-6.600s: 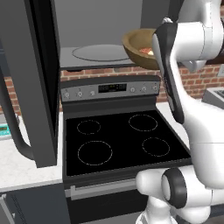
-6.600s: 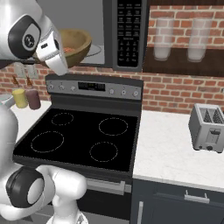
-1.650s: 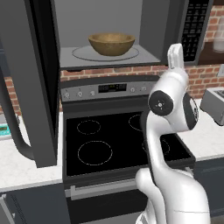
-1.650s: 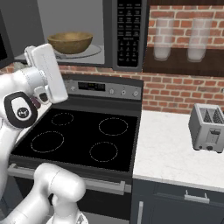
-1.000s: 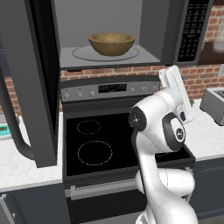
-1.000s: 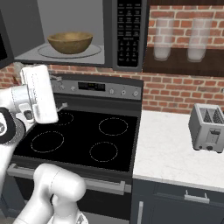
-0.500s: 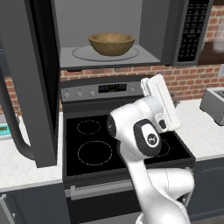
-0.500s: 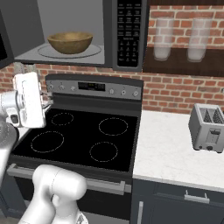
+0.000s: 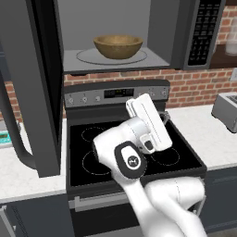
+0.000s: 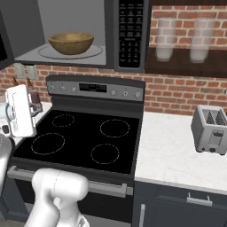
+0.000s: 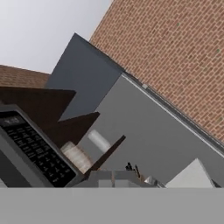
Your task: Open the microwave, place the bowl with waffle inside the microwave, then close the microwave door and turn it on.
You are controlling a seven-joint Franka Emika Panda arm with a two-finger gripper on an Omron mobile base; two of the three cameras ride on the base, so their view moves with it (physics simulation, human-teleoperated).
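Bowl sits on the turntable inside the microwave, its door swung open, while the gripper is closed, empty, above the stove.

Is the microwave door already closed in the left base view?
No, the microwave door stands swung wide open to the left, and the bowl sits in plain sight on the turntable inside the microwave.
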